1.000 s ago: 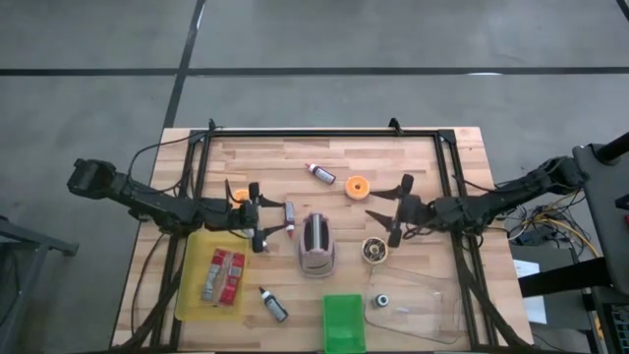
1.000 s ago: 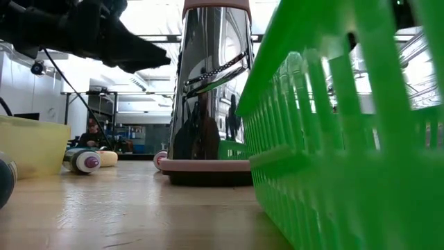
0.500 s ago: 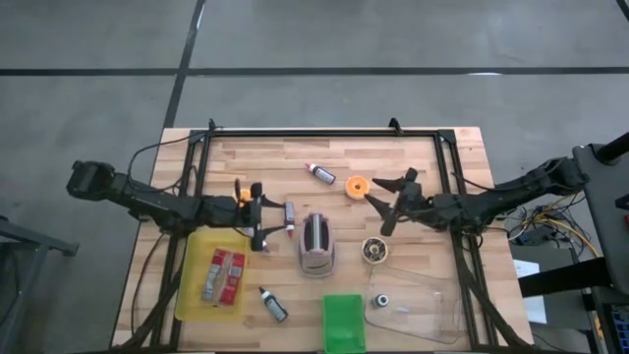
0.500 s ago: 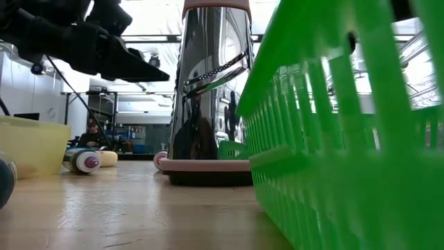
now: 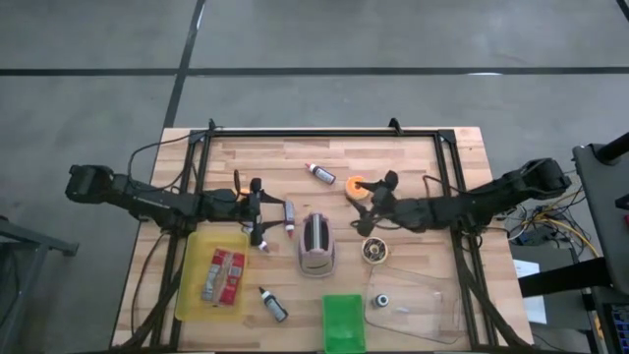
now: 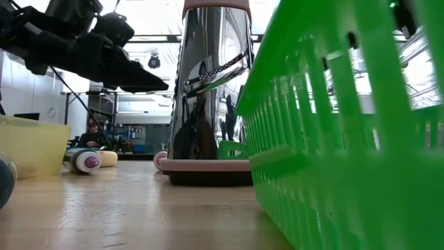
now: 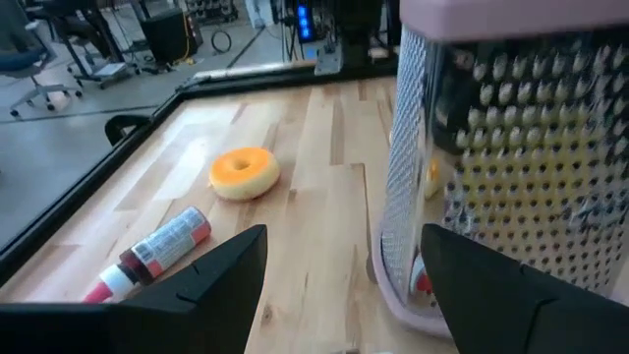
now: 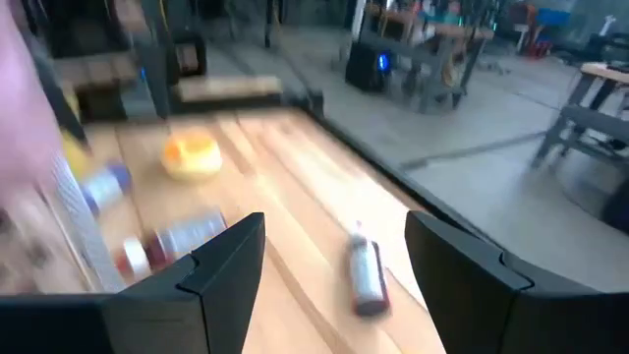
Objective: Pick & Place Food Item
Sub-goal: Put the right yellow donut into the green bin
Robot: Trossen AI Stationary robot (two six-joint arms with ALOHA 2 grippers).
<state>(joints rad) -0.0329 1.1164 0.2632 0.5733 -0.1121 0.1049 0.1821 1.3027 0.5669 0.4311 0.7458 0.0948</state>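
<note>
An orange donut [image 5: 358, 185] lies flat on the wooden table [image 5: 423, 157], far of the metal grater [image 5: 316, 244]; it also shows in the left wrist view [image 7: 244, 172]. My right gripper [image 5: 376, 202] is open and empty, close by the donut's right and near side. Its wrist view [image 8: 339, 275] shows a small bottle [image 8: 366, 270] ahead and a second yellow-orange donut [image 8: 192, 155] farther off. My left gripper [image 5: 257, 211] is open and empty, left of the grater [image 7: 511, 147], above a small bottle [image 5: 289, 214].
A yellow bin [image 5: 193, 295] with red packets stands near left. A green basket [image 5: 343, 323] and a clear tray [image 5: 423, 313] are at the near edge. More small bottles [image 5: 319, 173] [image 5: 272, 303] and a round tin [image 5: 373, 251] lie about. A black frame [image 5: 324, 133] rims the table.
My right gripper has gone toward the table's left and far edges, from beside the round tin up to the orange donut, turning as it went; it has stayed open. The things on the table have stayed where they were.
</note>
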